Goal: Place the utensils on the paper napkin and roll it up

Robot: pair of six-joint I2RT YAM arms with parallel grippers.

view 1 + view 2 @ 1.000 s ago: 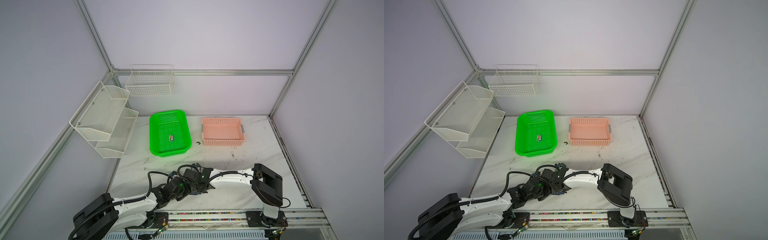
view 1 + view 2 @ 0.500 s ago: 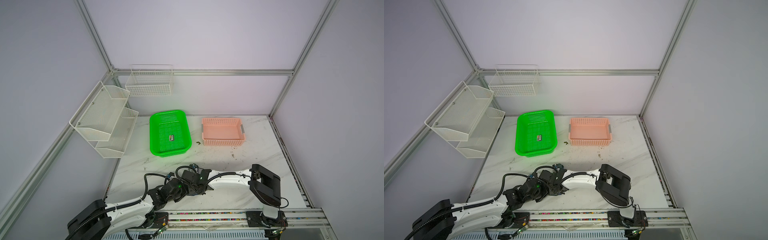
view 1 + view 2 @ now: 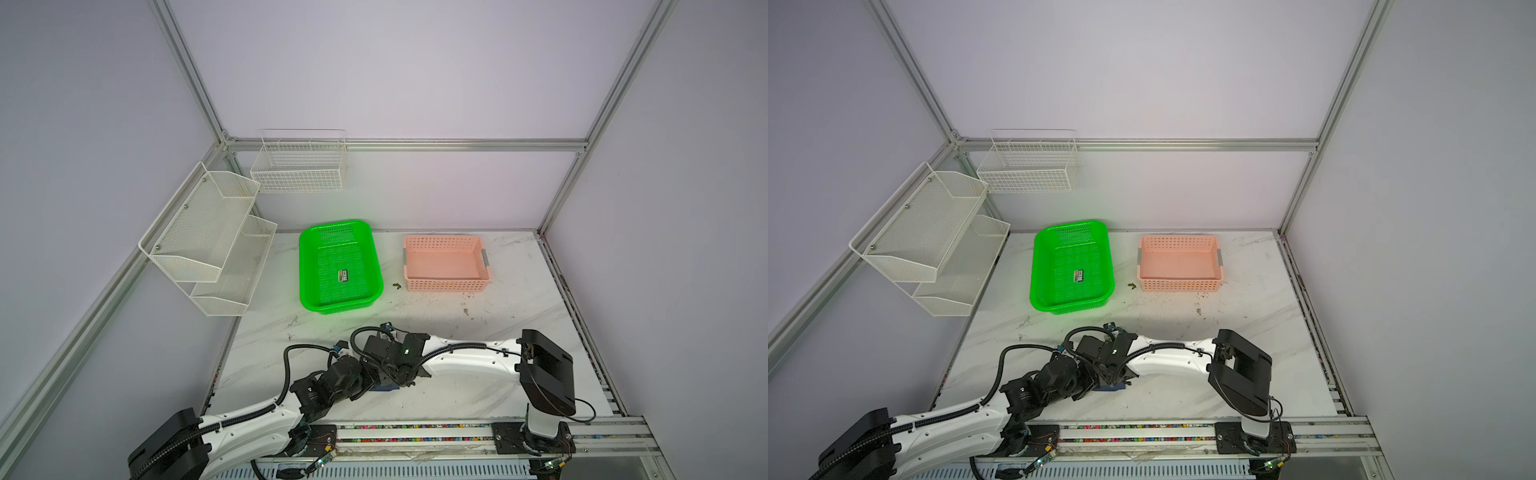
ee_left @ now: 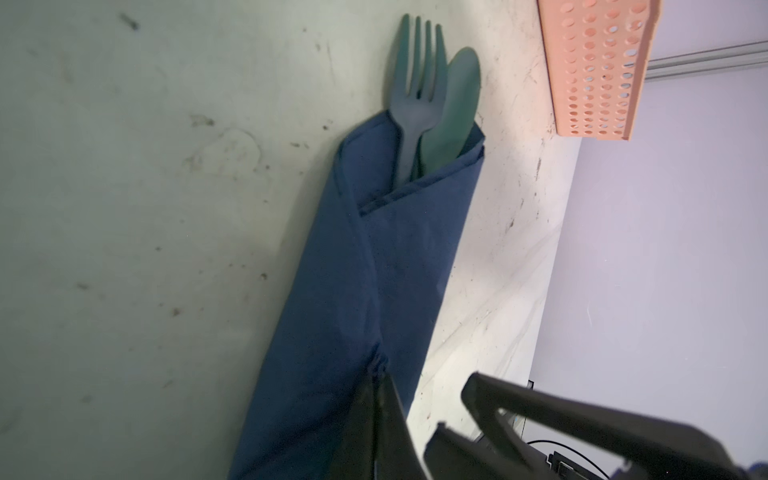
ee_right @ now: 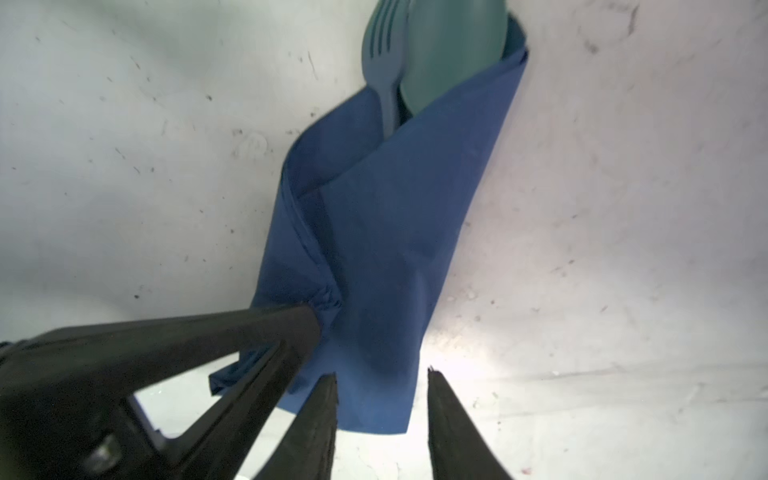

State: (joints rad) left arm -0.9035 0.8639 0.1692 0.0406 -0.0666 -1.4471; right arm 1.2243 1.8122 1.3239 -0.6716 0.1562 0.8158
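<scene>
Left jaws pinch shut on the paper napkin (image 4: 374, 257) fold; right jaws stand apart, napkin's near end between them. Utensils (image 4: 415, 95) poke out the far end. Advice: pinch firm, roll tight, then release.

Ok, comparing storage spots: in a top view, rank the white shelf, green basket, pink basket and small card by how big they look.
1. white shelf
2. green basket
3. pink basket
4. card, by far the smallest

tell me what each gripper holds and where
The left gripper pinches a fold of the paper napkin, near the end away from the utensils' heads. The right gripper holds nothing.
</scene>
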